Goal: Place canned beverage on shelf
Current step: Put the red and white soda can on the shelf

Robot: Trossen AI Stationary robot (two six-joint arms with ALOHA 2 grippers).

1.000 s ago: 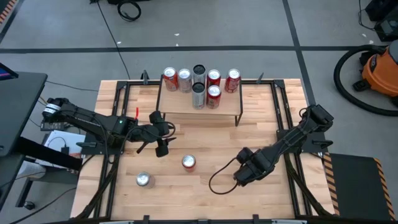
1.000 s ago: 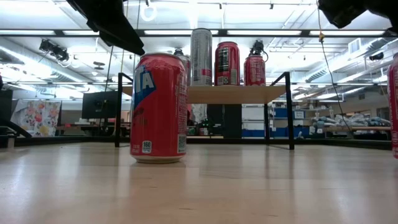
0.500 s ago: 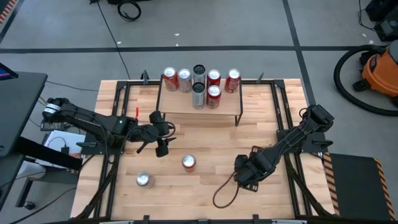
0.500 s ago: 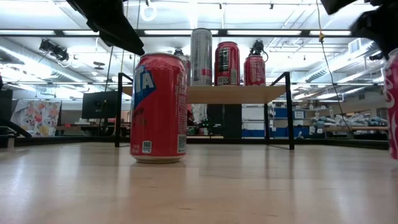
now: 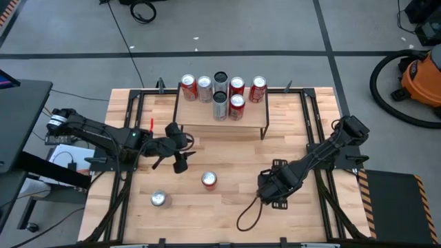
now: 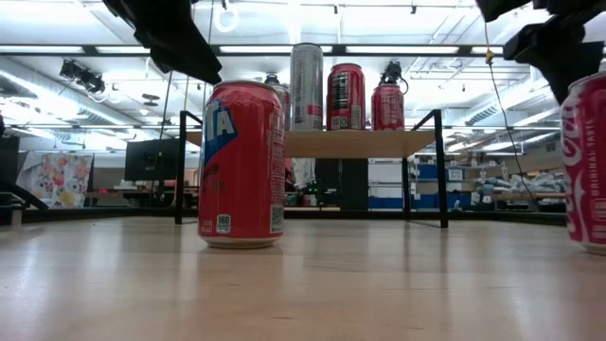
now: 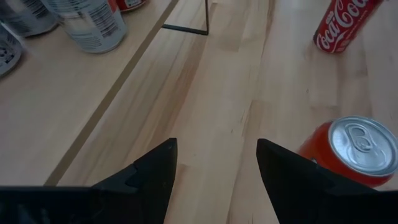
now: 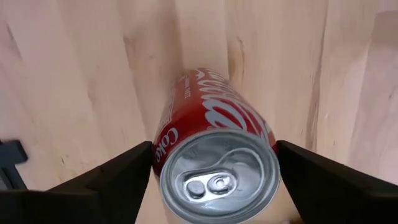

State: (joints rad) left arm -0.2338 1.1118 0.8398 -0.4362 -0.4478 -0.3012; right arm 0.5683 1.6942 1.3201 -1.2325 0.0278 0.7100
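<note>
A red Coca-Cola can [image 8: 217, 155] stands upright on the wooden table, at the right edge of the low view [image 6: 587, 161]. My right gripper [image 8: 214, 149] points straight down over it and is open around it; in the high view the gripper [image 5: 275, 187] hides the can. The shelf [image 5: 220, 118] stands at the table's far side with several cans on its plank. My left gripper [image 5: 180, 162] hovers left of centre, open and empty [image 7: 217, 162]. A second red can [image 5: 209, 180] stands between the two grippers. My right gripper is open around the Coca-Cola can at its upper wall [image 8: 163, 149], just below the top rim, one finger [image 8: 124, 171] on each side. The fingers come from above, pointing down. The can is upright with its base on the table.
A silver can [image 5: 160, 200] stands near the front left. A black cable loop [image 5: 248, 213] hangs below my right arm over the front of the table. Black rails [image 5: 127, 138] run along both sides of the table. Bare wood lies between the shelf and the loose cans.
My right gripper has rolled about its downward axis while staying in place. The Coca-Cola can has shifted a little toward the table's left; it leaned half a second ago and is upright now. The cable loop has swung toward the near edge.
</note>
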